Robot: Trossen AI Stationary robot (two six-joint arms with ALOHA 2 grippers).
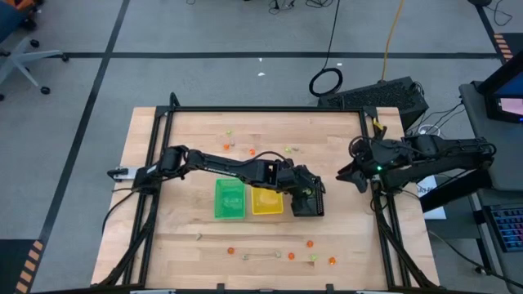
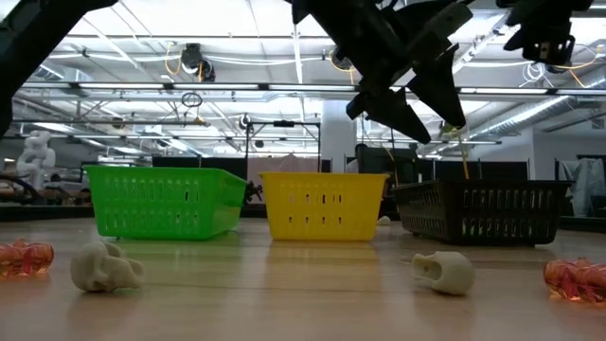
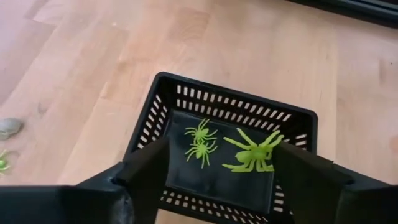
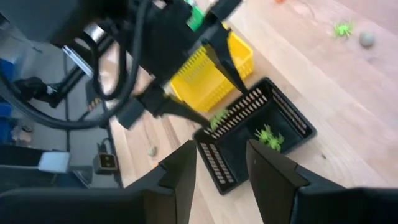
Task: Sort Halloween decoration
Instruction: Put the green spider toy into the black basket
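The left gripper (image 3: 221, 171) is held open above the black tray (image 3: 305, 118), where two green spiders (image 3: 254, 152) are seen; the right gripper (image 4: 221, 165), fingers apart, is moving above the table's right side

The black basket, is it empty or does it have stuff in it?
Not empty. The left wrist view shows two green spiders lying on the floor of the black basket, and a third on the left gripper's finger above it.

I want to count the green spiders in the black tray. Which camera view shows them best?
The left wrist view: it looks down into the black tray at two green spiders, with a third on the gripper's finger above. The right wrist view shows two blurred green shapes, one inside and one at the left gripper's fingertip; the high and low views show none clearly.
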